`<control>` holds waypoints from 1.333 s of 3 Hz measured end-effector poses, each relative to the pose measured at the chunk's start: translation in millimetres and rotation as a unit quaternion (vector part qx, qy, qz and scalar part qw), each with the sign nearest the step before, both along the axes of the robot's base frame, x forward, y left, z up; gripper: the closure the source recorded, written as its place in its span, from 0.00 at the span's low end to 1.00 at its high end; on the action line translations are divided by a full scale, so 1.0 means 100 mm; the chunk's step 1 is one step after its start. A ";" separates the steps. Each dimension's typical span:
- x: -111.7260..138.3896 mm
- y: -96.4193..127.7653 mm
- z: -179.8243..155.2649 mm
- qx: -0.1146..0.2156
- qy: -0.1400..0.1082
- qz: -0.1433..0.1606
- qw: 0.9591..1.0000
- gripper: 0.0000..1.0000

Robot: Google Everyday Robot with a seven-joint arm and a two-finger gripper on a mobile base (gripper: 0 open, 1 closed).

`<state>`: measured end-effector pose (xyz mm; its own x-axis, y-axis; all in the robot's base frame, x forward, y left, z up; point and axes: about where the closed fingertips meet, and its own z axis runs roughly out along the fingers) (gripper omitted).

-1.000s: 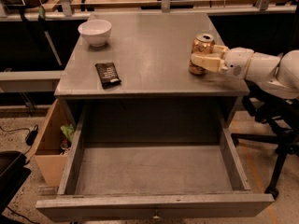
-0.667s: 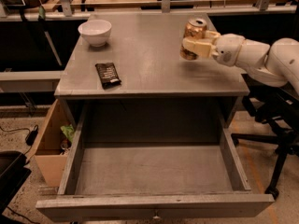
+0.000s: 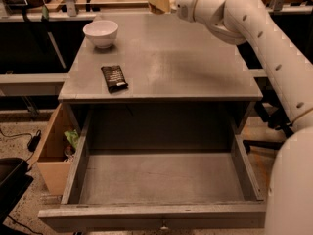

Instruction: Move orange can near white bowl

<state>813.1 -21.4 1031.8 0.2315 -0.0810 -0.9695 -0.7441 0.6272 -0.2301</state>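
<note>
The white bowl [image 3: 100, 33] stands at the far left of the grey table top [image 3: 195, 58]. My gripper [image 3: 159, 1] is raised over the table's far edge, at the top of the camera view, to the right of the bowl and well apart from it. Its beige fingers [image 3: 161, 4] are closed around the orange can, which they and the top edge of the view almost wholly hide. No can stands on the table. My white arm [image 3: 274, 48] reaches in from the lower right.
A flat dark snack packet [image 3: 114, 78] lies near the table's front left. A wide drawer [image 3: 161, 180] stands pulled open below the table top. A cardboard box [image 3: 51, 151] sits on the floor at the left. Cluttered benches stand behind.
My gripper has lifted the can off the table's right side and carried it up, back and left, toward the far edge and closer to the bowl.
</note>
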 end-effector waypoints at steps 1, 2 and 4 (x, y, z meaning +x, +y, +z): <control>0.46 0.44 -0.01 -0.032 -0.002 -0.053 0.998 1.00; 0.85 0.67 -0.26 -0.036 0.038 -0.081 0.995 1.00; 1.35 0.52 -0.90 -0.012 0.139 -0.112 0.984 1.00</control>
